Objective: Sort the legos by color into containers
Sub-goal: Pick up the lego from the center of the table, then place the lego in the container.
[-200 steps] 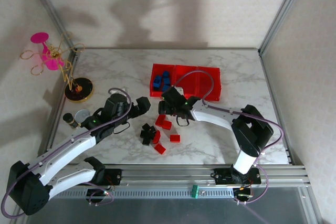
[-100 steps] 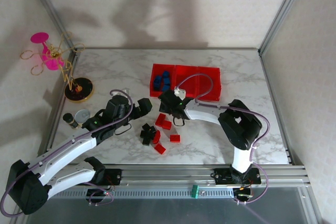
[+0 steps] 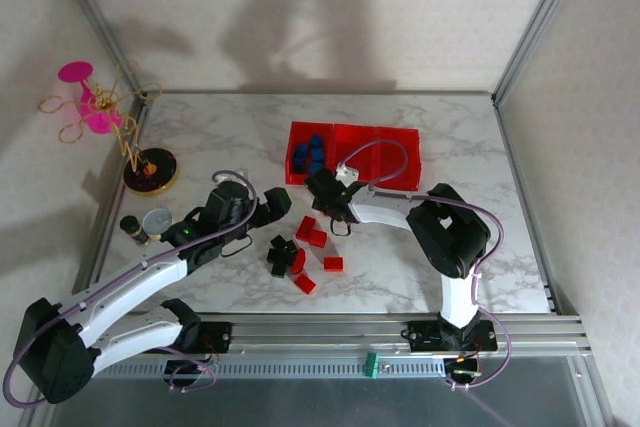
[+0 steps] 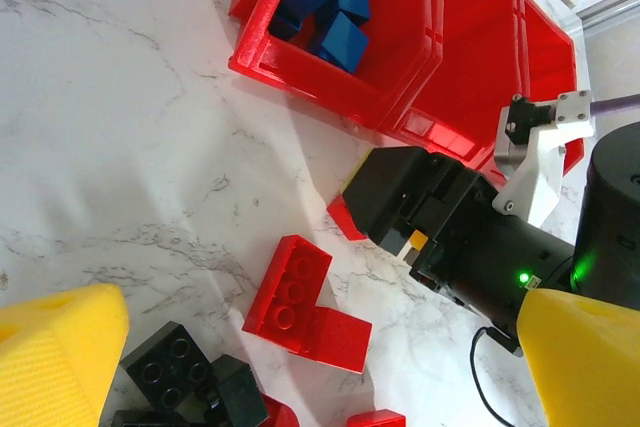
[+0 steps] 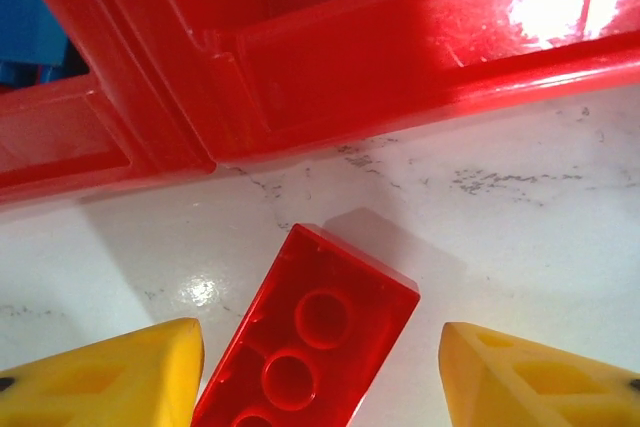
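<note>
**Item: red lego (image 5: 310,335), next for pickup.**
- Location: flat on the marble table (image 5: 520,197), studs up. It lies just in front of the containers' (image 5: 400,57) near wall, by the rib that divides the blue-filled bin from the middle one.
- Long axis: runs diagonally in the right wrist view, lower left to upper right, so it sits skewed to the line between the fingers.
- Tool: the right gripper (image 5: 320,347) straddles the brick with its jaws apart. Bare table shows on the right side. The left finger (image 5: 110,377) sits very close, and contact cannot be made out at the frame's edge.
- Nearer arm: the right, directly over the piece. The left gripper (image 4: 320,347), its jaws spread wide and holding nothing, hovers over the loose pile of red legos (image 4: 300,297) and black legos (image 4: 185,367).
- Sorted so far: blue legos (image 3: 308,154) in the leftmost bin.
- Judgement: closing should pinch the brick roughly across its narrow width (the skew may twist it slightly). The target bin lies just beyond the wall.
</note>
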Controlling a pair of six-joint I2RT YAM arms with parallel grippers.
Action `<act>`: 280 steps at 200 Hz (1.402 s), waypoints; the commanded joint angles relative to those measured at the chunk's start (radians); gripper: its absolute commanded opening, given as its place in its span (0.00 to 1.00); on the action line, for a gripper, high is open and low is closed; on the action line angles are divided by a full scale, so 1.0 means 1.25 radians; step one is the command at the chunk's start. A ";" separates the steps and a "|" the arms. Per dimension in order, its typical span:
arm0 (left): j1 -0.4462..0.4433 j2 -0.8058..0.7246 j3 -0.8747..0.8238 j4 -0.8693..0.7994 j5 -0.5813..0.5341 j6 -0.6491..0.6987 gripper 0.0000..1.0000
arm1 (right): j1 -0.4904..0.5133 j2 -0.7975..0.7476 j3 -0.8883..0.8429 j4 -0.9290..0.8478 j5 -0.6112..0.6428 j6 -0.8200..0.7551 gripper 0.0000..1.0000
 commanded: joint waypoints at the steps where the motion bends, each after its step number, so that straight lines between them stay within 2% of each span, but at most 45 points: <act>1: -0.009 -0.001 -0.004 0.010 -0.018 -0.007 1.00 | -0.004 -0.024 -0.040 -0.009 0.013 -0.004 0.56; 16: -0.009 0.002 -0.003 0.012 -0.016 -0.007 1.00 | -0.004 -0.042 -0.061 -0.005 0.013 -0.008 0.48; 98: -0.009 0.004 0.013 -0.004 -0.020 -0.003 1.00 | -0.004 -0.075 -0.057 -0.014 0.004 -0.045 0.25; 145: -0.010 -0.003 0.029 -0.005 -0.016 -0.002 1.00 | 0.001 -0.207 -0.109 -0.049 0.002 -0.046 0.25; 179: -0.010 0.025 0.056 0.002 -0.011 0.015 1.00 | -0.029 -0.255 -0.072 -0.074 0.000 -0.121 0.26; 225: -0.009 0.072 0.102 0.042 -0.009 0.017 1.00 | -0.115 -0.168 0.033 -0.055 -0.045 -0.255 0.26; 242: -0.009 0.088 0.114 0.048 -0.015 0.018 1.00 | -0.115 -0.120 0.079 -0.049 -0.033 -0.289 0.28; 280: -0.004 0.116 0.139 0.049 -0.032 0.035 1.00 | -0.172 -0.016 0.167 -0.031 -0.022 -0.333 0.28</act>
